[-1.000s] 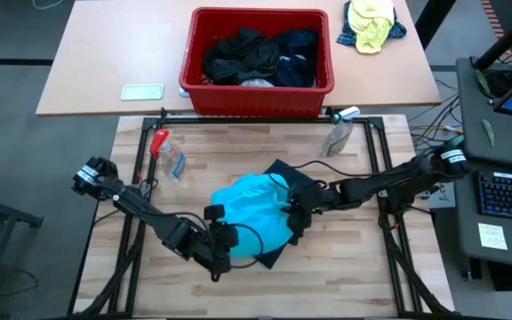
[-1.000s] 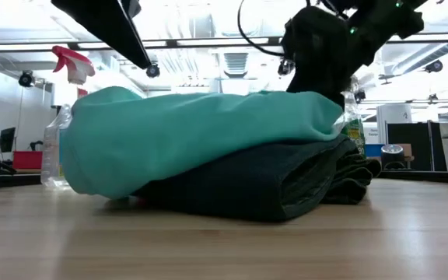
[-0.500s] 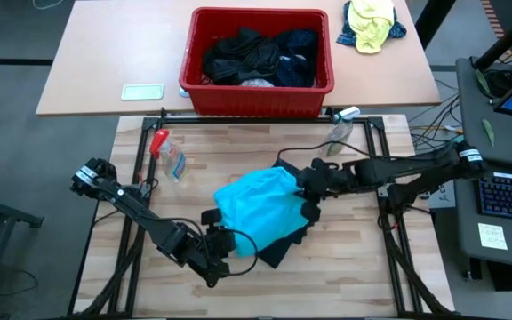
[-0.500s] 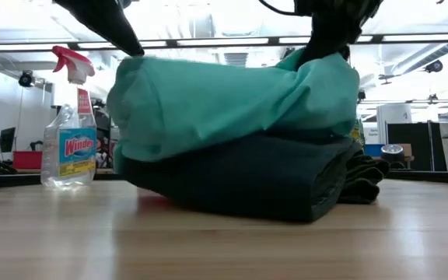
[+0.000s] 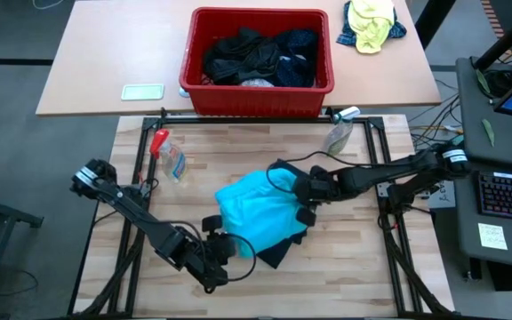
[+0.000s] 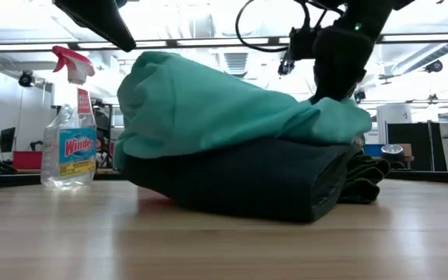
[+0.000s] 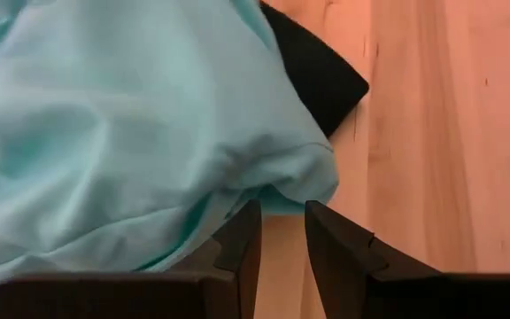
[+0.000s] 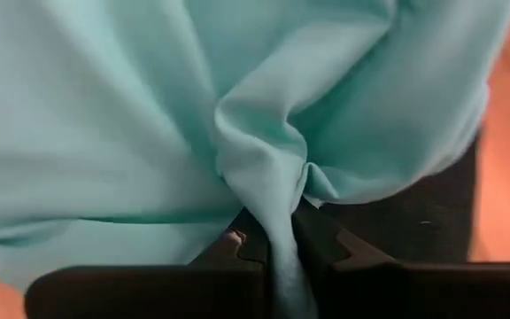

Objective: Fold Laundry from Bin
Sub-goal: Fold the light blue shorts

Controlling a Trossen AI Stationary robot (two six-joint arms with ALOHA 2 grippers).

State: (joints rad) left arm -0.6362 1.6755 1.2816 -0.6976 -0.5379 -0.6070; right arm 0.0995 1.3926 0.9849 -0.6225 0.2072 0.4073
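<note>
A bright turquoise garment [image 5: 260, 212] lies bunched on a folded black garment [image 5: 278, 251] in the middle of the wooden table. The low view shows the turquoise heap [image 6: 208, 109] resting on the dark stack [image 6: 239, 183]. My right gripper [image 5: 302, 209] is shut on the turquoise cloth at its right side. My left gripper [image 7: 282, 221] stands at the cloth's near hem [image 7: 282, 197], narrowly open, with bare wood showing between its fingers. Whether it touches the hem I cannot tell. More dark laundry [image 5: 256, 55] fills the red bin [image 5: 256, 100] on the far table. My right gripper pinches a raised fold of the turquoise garment [image 8: 268, 190] between its two fingers, several layers gathered together. The fingers slant down from the table's right. The fold stands a little above the heap, and the rest of the cloth lies slack on the black garment.
A spray bottle with a red trigger [image 5: 169, 158] stands at the table's far left, and another bottle [image 5: 338, 133] at the far right. A yellow-and-blue bundle [image 5: 372, 22] and a pale flat card [image 5: 142, 92] lie on the far table. Bare wood shows around the stack.
My right gripper has swung up and toward the far edge with the turquoise fold, then come back down over the stack. The cloth's left part has been drawn toward the right and bunched up, uncovering the spray bottle in the low view. My left gripper has drawn back slightly.
</note>
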